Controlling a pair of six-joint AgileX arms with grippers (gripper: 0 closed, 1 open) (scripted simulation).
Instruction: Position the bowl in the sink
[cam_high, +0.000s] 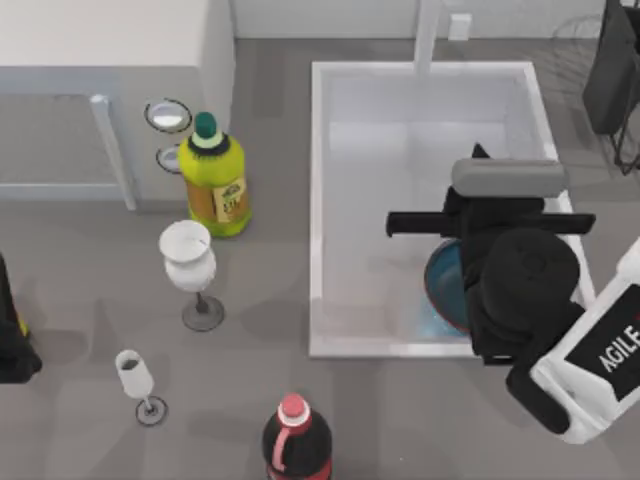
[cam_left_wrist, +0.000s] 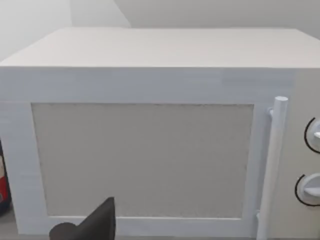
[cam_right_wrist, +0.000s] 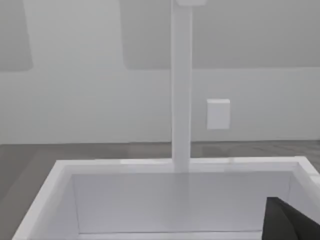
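Top view has the bowl (cam_high: 447, 290) directly beneath the right hand (cam_high: 480, 225), inside the sink (cam_high: 318, 200); whether that hand grips it cannot be told.

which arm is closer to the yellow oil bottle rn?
Right. The left arm sits at the table's left edge, well left of and below the yellow oil bottle. The right arm is nearer the bottle, over the sink above the bowl.

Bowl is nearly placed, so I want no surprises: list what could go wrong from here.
1. The bowl sits hidden under the right arm near the sink's front right corner; lifting out carelessly might drag or tip it.
2. The faucet post stands at the back rim; a high retreat could clip it.
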